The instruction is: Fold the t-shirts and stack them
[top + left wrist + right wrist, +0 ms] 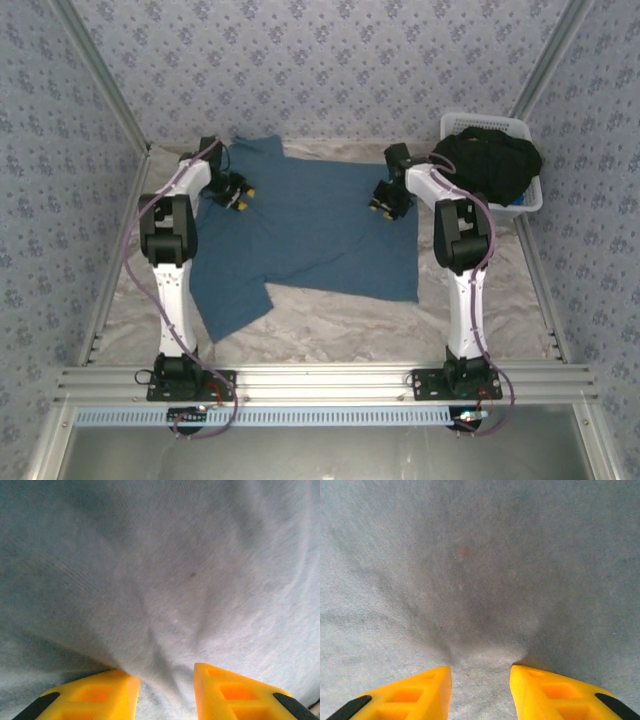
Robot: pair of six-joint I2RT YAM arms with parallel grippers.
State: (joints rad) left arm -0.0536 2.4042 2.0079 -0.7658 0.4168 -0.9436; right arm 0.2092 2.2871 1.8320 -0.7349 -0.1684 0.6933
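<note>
A teal-blue t-shirt (310,225) lies spread flat across the middle of the table, one sleeve reaching toward the near left. My left gripper (240,195) presses down on its far left part. In the left wrist view the cloth (165,580) gathers into a fold that runs down between the yellow fingers (115,690), and the left gripper (166,680) is partly open. My right gripper (383,203) sits on the shirt's far right edge. In the right wrist view the cloth (480,580) puckers between the right gripper's (480,677) jaws, not pinched. Black t-shirts (487,160) lie heaped in the basket.
A white slatted basket (528,203) stands at the far right corner, close behind the right arm. Crumpled pale sheeting (340,325) covers the table in front of the shirt. Patterned walls and metal rails (110,280) enclose the sides.
</note>
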